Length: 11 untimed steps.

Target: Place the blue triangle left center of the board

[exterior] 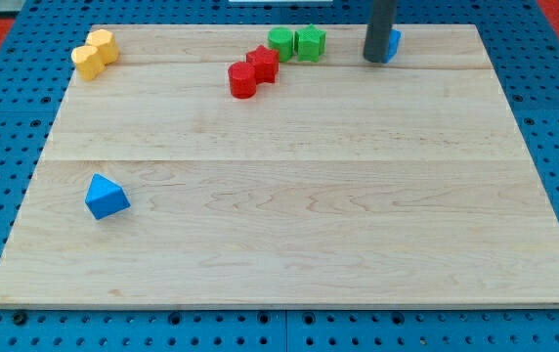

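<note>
A blue triangle [106, 197] lies on the wooden board [289, 244] at the view's left, a little below mid-height. My tip [374, 59] is at the view's top right, far from the triangle. It stands just left of a second blue block [393, 44], which the rod mostly hides, so its shape is unclear.
Two yellow blocks [95, 54] sit together at the top left corner. Two red blocks [252, 71] sit touching at the top centre, with two green blocks [296, 42] just above and right of them. A blue pegboard [6, 147] surrounds the board.
</note>
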Tool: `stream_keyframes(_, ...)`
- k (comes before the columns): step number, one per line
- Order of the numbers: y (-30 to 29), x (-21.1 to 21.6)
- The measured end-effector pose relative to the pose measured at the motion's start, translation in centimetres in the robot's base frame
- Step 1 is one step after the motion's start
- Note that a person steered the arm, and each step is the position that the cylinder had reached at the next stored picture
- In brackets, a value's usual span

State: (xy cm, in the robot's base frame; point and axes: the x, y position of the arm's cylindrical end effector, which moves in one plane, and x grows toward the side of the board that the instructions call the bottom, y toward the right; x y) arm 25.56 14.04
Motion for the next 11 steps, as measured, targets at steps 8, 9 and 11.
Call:
stream_keyframes(8, -34.7, 20.9)
stream_keyframes(9, -35.2, 20.9)
stream_keyframes(11, -35.2, 21.2)
